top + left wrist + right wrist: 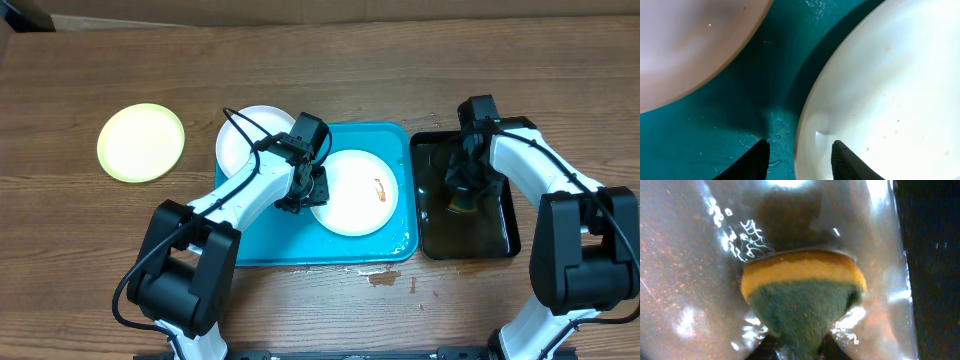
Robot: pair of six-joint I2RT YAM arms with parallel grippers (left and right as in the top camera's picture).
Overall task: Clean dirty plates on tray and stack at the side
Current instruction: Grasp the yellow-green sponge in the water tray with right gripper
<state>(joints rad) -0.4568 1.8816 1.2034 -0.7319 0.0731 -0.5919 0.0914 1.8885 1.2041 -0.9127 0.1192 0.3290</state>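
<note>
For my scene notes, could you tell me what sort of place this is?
Probably a lab tabletop dishwashing setup: a smeared white plate on a turquoise tray, and a sponge in a wet black tray.

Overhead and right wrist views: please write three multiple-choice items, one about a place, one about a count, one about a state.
1. Where is the round lime-green plate?
A. On the brown wooden table, left of the large turquoise rectangular plastic tray
B. Inside that tray
C. In a black tray

2. How many round plates are visible?
A. Two
B. Three
C. Four

3. What is the right gripper doing?
A. Hanging open above the table
B. Holding a plate
C. Pinching the yellow-and-green sponge

1 A: wood surrounds it.
2 B: the lime-green one, a white plate on the tray, a white plate over its upper left corner.
3 C: the sponge is squeezed in its grip.
</note>
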